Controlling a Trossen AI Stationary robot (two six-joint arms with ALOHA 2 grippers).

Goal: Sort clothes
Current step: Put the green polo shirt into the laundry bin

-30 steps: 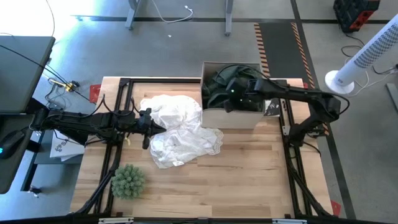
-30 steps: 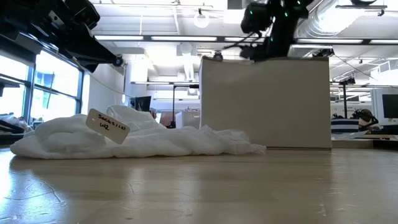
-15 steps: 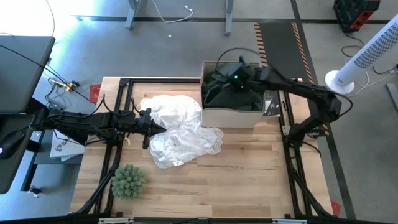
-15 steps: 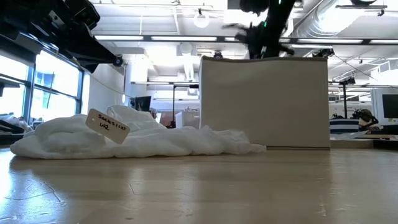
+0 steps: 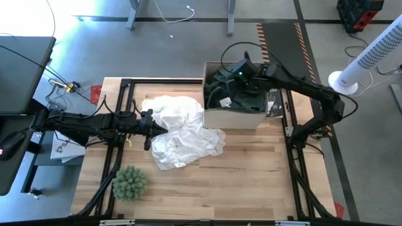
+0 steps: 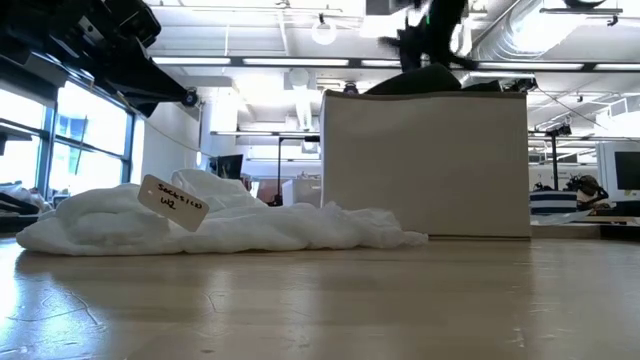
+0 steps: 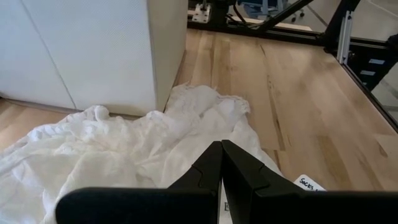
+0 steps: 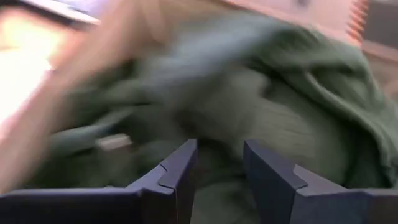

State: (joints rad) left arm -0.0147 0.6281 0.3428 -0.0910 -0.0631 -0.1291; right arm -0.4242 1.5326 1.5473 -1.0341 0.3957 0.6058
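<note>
High view: the white garment lies crumpled on the tabletop, touching the box on its left side. It looks light and limp, so a pinch on a raised fold near its middle should lift it, though the loose ends would likely trail. The left tool rests above its left edge. The right tool hangs over the box, above the dark green garment heaped inside. The spiky ball sits apart near the front-left corner; the front and right of the tabletop offer free room.

Low view: the white garment sprawls flat, its paper tag sticking up; the box wall stands tall beside it, an edge any lift must clear.

Left wrist view: the left tool is pinched shut and holds nothing, well above the white cloth.

Right wrist view: the right tool stands partly parted, empty, over the green knit, which looks thick and soft.
</note>
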